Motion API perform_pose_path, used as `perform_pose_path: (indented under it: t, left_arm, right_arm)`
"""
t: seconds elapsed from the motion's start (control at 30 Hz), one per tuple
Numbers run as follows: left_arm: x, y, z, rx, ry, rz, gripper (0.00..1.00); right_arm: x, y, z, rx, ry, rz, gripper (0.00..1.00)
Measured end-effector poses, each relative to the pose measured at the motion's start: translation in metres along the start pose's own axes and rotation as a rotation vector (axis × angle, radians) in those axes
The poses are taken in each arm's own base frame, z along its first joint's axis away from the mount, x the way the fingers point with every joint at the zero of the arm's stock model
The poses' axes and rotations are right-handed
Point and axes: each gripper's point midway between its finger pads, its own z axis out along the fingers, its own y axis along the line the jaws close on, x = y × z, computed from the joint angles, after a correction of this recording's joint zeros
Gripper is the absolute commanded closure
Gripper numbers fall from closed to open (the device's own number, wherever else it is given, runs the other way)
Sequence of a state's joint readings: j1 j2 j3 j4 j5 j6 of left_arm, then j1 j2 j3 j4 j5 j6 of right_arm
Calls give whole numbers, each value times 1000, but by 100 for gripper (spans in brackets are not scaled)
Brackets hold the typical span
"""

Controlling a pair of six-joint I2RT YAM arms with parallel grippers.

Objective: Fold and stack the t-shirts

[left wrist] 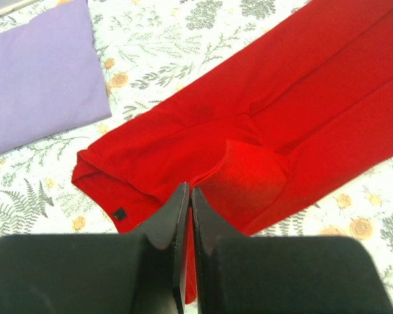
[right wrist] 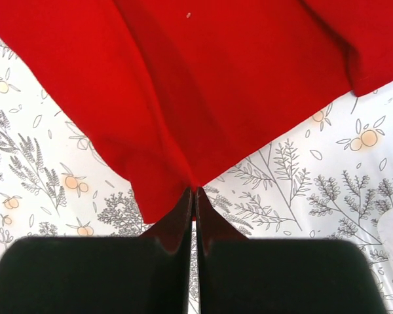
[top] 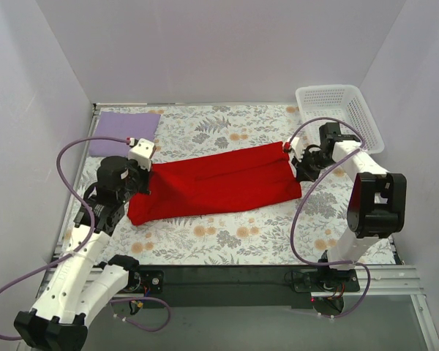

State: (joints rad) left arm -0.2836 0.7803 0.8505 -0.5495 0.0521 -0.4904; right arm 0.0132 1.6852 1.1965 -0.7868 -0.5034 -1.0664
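**Q:** Entry one: your left pincer [left wrist: 188, 191]?
**A:** Its fingers are pressed together on a fold of the red shirt [top: 219, 183], and a strip of red shows between them. From the tips the cloth runs ahead and to the right as a long folded band.

**Q:** Entry two: your right pincer [right wrist: 194, 191]?
**A:** It is closed too, nipping the shirt's edge right at the tips, and creases fan out from that point. Red cloth spreads ahead of the fingers. The floral desk [right wrist: 281, 170] shows on either side of them.

**Q:** Where does the red shirt lie?
**A:** It is stretched between your two pincers, one end at each, across the middle of the desk. You cannot tell whether the pinched ends are lifted off the desk.

**Q:** Entry three: the lavender shirt [left wrist: 39, 72]?
**A:** It is a flat rectangle ahead and to the left of your left pincer. A strip of desk lies between it and the red shirt.

**Q:** Anything else?
**A:** One white mesh basket [top: 340, 110], beyond your right pincer and a little to its right. It is clear of both shirts.
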Motion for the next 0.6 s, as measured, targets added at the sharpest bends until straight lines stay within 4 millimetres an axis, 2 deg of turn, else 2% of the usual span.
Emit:
perform_pose_path:
  t: [0.23,0.6]
  left_arm:
    - [1,5,14,-17,15,16,100]
    - [-10,14,13,-65,-24,39,100]
  right_arm:
    - [1,-12,6,5,23,17,99]
    - [-13,-29,13,28,65,-18,99]
